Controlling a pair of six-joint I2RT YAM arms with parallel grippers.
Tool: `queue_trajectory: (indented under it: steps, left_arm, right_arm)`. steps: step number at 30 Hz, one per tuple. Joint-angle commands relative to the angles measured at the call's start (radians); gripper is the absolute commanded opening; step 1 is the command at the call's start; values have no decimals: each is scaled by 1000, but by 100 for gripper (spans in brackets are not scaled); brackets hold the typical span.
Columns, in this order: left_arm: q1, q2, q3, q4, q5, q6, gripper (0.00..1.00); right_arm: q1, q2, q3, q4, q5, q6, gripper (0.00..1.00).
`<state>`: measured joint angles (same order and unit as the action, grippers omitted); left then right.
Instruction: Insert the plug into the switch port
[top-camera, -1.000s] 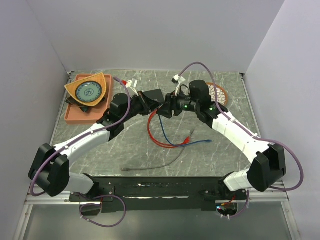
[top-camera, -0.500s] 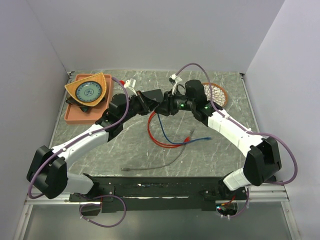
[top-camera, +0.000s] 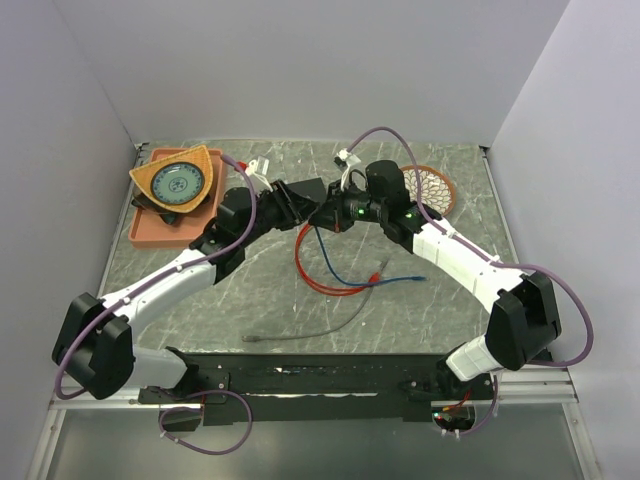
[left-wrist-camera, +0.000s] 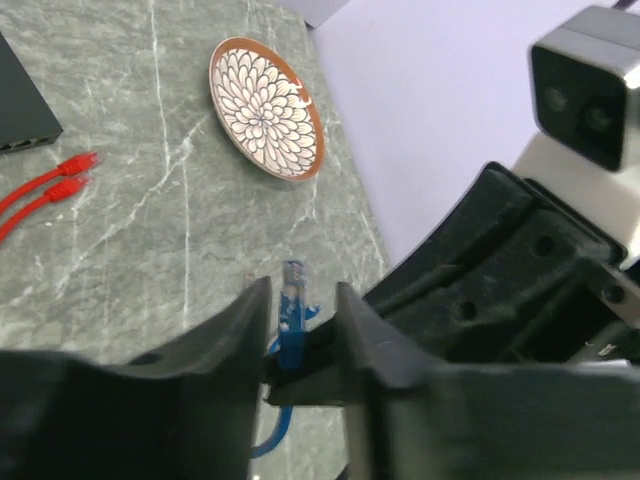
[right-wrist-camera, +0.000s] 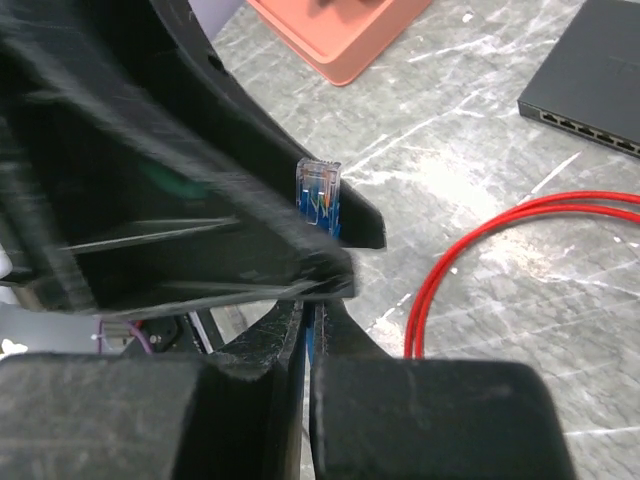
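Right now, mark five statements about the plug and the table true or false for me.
1. The blue plug is seated in the switch. False: it is held up between the two grippers, away from the switch.
2. The right gripper is shut on the blue plug. True.
3. The jaws of the left gripper stand apart on either side of the plug. True.
4. The patterned plate lies in the salmon tray. False: it lies on the table at the far right, and the tray is at the far left.
5. A red cable lies on the table. True.
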<state>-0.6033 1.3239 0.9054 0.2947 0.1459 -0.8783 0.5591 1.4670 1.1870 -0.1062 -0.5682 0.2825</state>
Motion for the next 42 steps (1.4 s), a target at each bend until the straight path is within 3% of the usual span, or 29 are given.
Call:
queue_trajectory:
  steps: [1,4,7,9,18,26,28,41,42]
  left_arm:
    - [-7,-58,32,24,-29,4,54]
    - [-4,-75,44,-14,-78,19,73]
    - [0,-92,46,-37,-106,30,81]
    - [7,-97,40,-34,-97,36,81]
    - [17,-106,-7,44,27,61,72]
    - [17,-81,-7,81,119,59,59]
    - [17,-74,-8,90,133,56,51]
    - [17,-40,-11,98,156,61,47]
    - [17,-40,-13,103,158,61,41]
  right_arm:
    - [1,-40,7,14,24,-39,0]
    - [-1,-50,-6,5,13,-58,0]
    - [-2,-60,-10,-15,-1,-88,0]
    - [-1,-68,-15,-32,-4,-112,0]
    - [1,-99,-33,-32,-97,-163,0]
    - [1,-80,-17,-23,-119,-141,0]
    - [-1,-82,-17,-20,-121,-137,0]
    - [-8,-114,-38,11,-104,-103,0]
    - [-7,-111,-38,10,-107,-103,0]
